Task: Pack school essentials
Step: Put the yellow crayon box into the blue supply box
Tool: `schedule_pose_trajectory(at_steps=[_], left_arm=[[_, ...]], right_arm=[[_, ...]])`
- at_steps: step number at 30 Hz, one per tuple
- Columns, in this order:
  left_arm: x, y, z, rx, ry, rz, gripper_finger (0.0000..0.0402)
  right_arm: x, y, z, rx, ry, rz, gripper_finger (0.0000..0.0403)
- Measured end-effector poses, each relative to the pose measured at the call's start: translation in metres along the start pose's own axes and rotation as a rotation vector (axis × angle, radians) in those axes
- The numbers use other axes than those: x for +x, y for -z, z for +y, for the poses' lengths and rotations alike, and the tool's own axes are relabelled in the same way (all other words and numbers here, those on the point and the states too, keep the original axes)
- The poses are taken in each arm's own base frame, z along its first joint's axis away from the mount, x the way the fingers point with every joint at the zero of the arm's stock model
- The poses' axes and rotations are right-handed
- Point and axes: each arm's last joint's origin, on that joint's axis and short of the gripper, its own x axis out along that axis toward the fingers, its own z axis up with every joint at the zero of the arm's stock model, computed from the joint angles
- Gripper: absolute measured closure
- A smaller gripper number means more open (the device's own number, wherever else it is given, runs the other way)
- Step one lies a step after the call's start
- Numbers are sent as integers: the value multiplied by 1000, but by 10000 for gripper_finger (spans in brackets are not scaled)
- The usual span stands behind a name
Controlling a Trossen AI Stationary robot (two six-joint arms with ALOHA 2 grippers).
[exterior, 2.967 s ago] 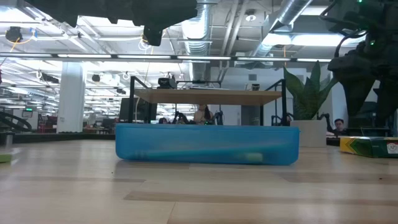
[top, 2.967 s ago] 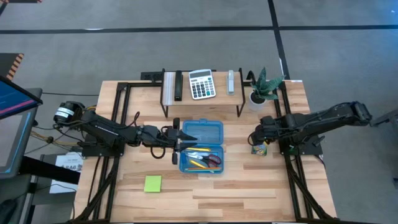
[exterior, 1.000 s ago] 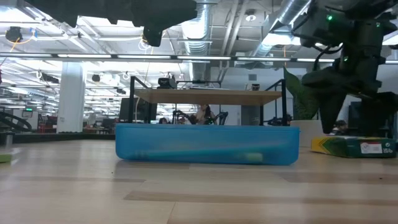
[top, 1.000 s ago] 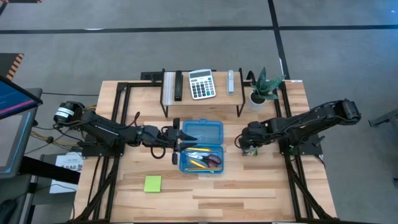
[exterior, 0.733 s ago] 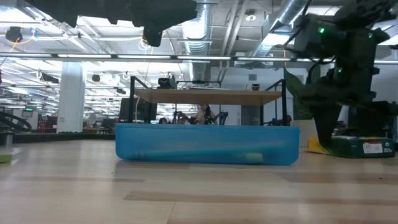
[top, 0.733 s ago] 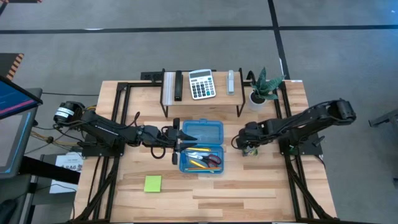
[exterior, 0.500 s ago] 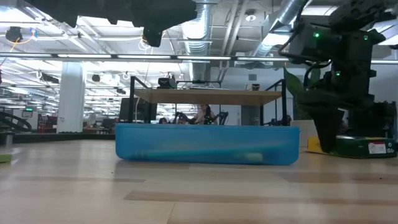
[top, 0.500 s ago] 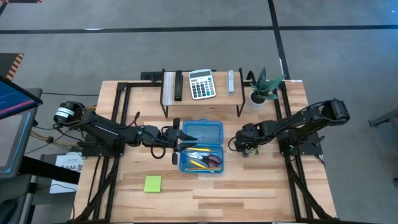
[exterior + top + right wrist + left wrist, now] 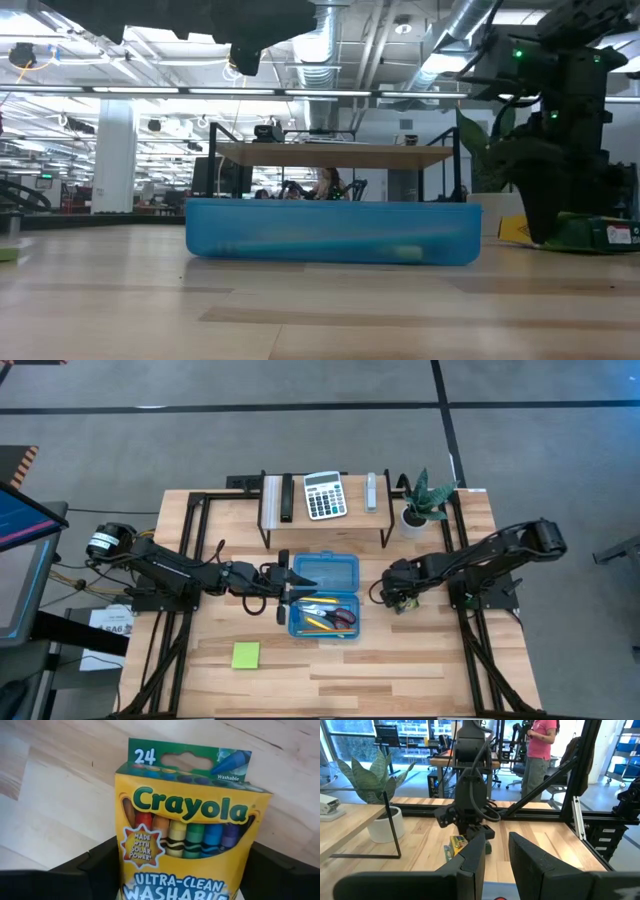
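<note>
The crayon box [image 9: 185,835] lies face up on the table, right of the open blue case [image 9: 325,572]; it also shows in the high view [image 9: 402,604] and the low view [image 9: 600,232]. My right gripper [image 9: 184,875] points straight down over the box and is closing on it. The case's near half holds pencils [image 9: 315,623] and red-handled scissors [image 9: 343,617]. My left gripper [image 9: 496,845] hovers level above the case's left edge [image 9: 290,592], slightly open and holding nothing. A lime sticky-note pad [image 9: 246,655] lies near the front left. My right gripper has the crayon box between its two fingers [image 9: 95,870], one against each long side [image 9: 122,870], near the box's bottom end. The fingers come from above, pointing down, and lie across the box. The box lies flat on the table, face up.
A raised shelf at the back carries a calculator [image 9: 323,495]. A potted plant [image 9: 425,500] stands to the right of the shelf, behind my right arm. Black frame rails run along both table sides. A person [image 9: 540,745] stands beyond the table's right side. Bare wood lies in front of the case.
My right gripper has sunk onto the crayon box and rolled a little about its own axis, so its fingers now reach down beside the box. The box stays flat on the table.
</note>
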Motion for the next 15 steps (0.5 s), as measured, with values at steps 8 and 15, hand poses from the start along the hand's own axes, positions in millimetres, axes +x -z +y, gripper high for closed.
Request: schedule_pose_trajectory(at_steps=[8,15], left_arm=[[0,0,0,0,0,0,329],[-1,-1,0,11,0,-1,329]], right_arm=[[-6,0,-1,-6,-25,-8,87],[-12,0,-1,-54,-72,-15,87]])
